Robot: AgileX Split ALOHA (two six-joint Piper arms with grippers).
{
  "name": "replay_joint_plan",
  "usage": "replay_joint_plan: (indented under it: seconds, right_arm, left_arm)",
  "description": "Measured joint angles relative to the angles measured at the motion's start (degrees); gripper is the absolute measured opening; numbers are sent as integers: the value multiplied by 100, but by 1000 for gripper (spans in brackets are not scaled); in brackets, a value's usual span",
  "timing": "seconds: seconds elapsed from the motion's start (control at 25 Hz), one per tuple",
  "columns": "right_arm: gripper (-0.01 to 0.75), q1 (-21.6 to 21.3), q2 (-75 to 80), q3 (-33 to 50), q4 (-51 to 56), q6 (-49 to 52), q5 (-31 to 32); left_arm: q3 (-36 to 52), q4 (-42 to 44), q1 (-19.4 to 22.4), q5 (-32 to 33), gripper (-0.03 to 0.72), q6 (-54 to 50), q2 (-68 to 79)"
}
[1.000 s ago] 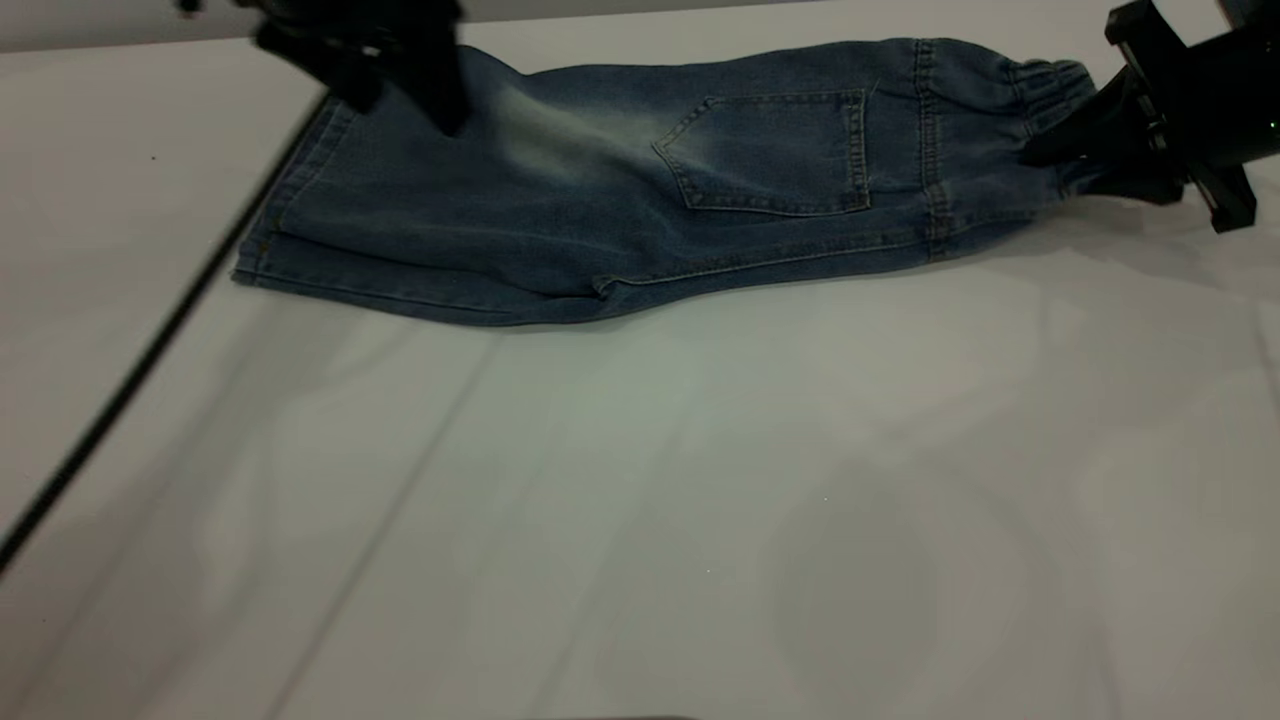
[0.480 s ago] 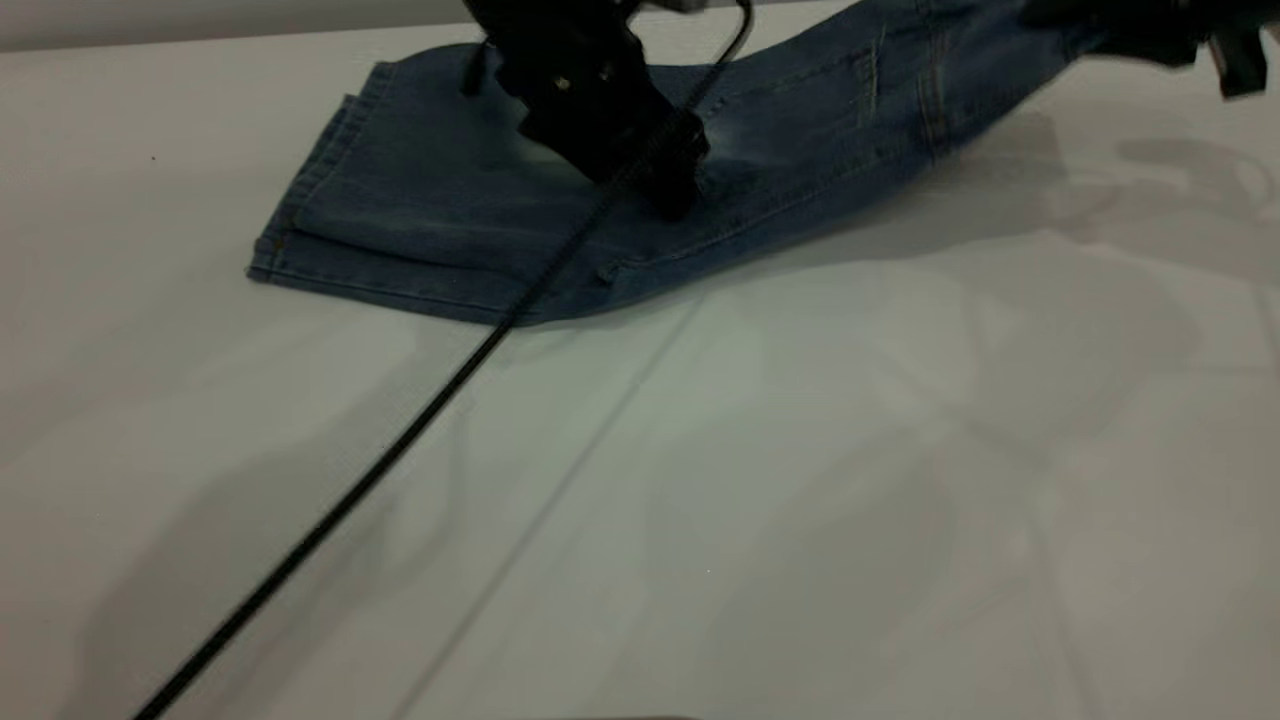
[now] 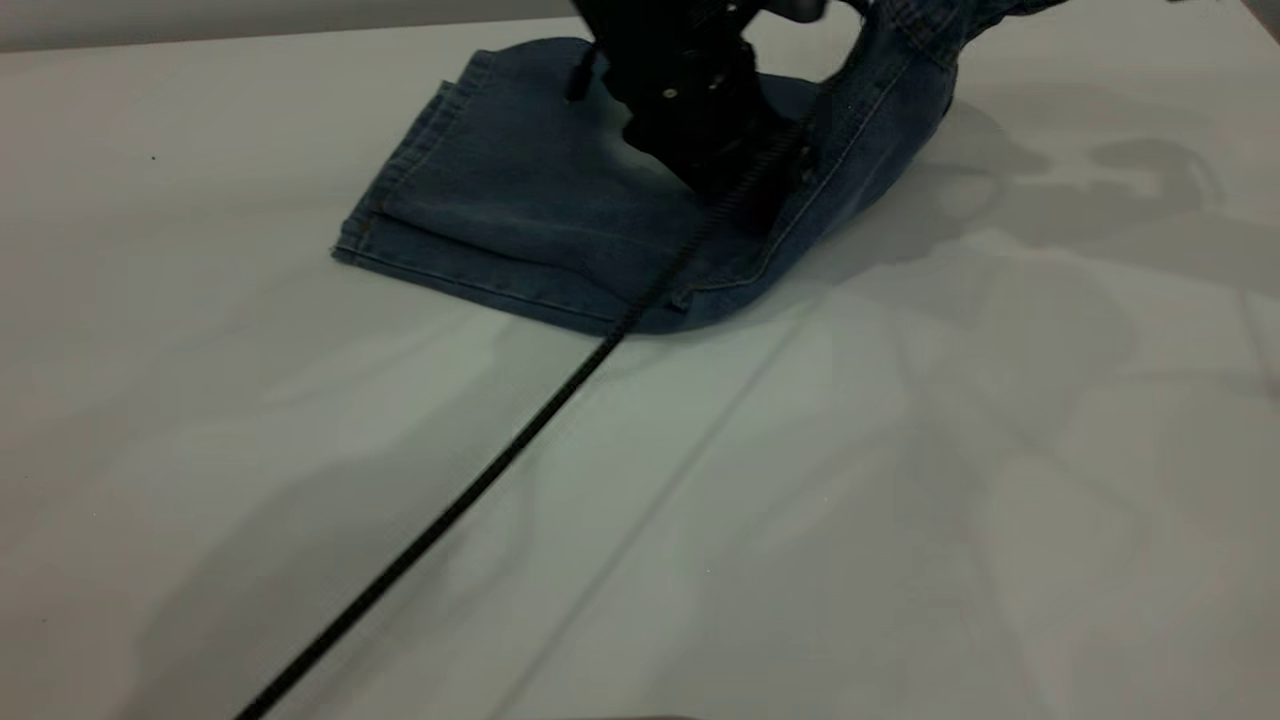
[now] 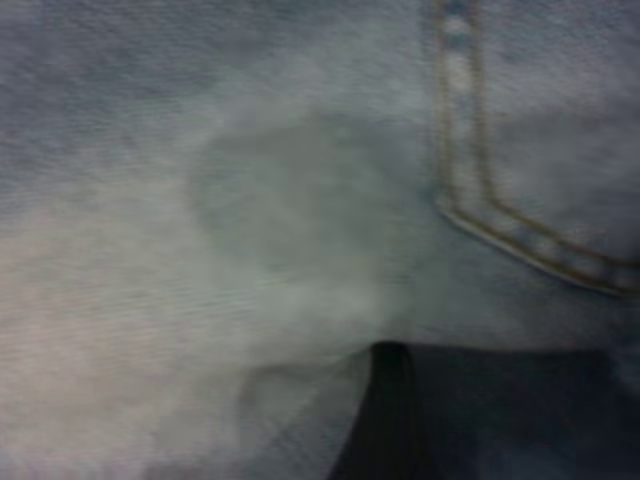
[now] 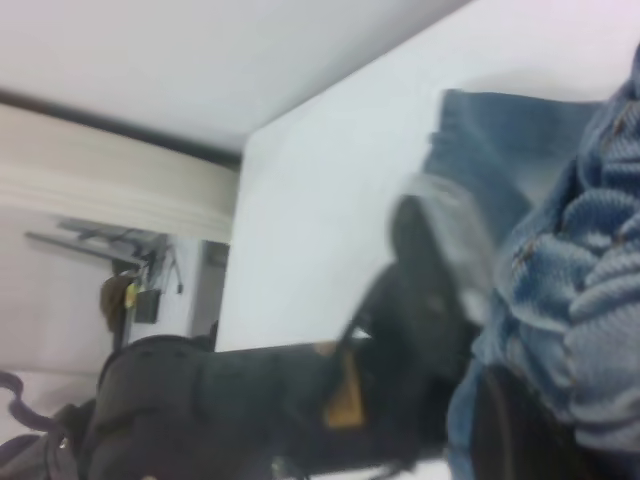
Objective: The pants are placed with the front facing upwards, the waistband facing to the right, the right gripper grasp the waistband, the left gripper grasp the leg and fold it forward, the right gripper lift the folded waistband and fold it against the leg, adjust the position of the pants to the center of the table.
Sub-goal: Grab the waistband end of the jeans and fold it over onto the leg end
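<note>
Pants (image 3: 520, 215) lie toward the far middle of the white table (image 3: 900, 500), leg hems at the exterior view's left, flat on the surface. The waist end rises off the table at the right of the garment and curls up and back over the legs, leaving the top edge of the exterior view. Left gripper (image 3: 735, 185) — black, pressed down on the denim near the bend; cannot tell if its fingers are open or closed. Its black braided cable (image 3: 480, 475) runs diagonally across the table toward the near left. Right wrist view: gathered waistband (image 5: 590, 300) bunched close against the right gripper (image 5: 515, 430) — fingers clamped on it, holding it aloft.
</note>
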Motion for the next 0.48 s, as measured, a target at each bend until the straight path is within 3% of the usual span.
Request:
replay_joint_plan:
  seconds: [0.32,0.48]
  right_arm:
    - [81,128,-4,-33,49,-17,-35]
    - [81,330,-4,-275,-7,-17,-128]
  left_arm:
    - [-1074,1210,561,2127,557,-768,-386]
    - [-1153,1863,960,2365,557,-845,-391]
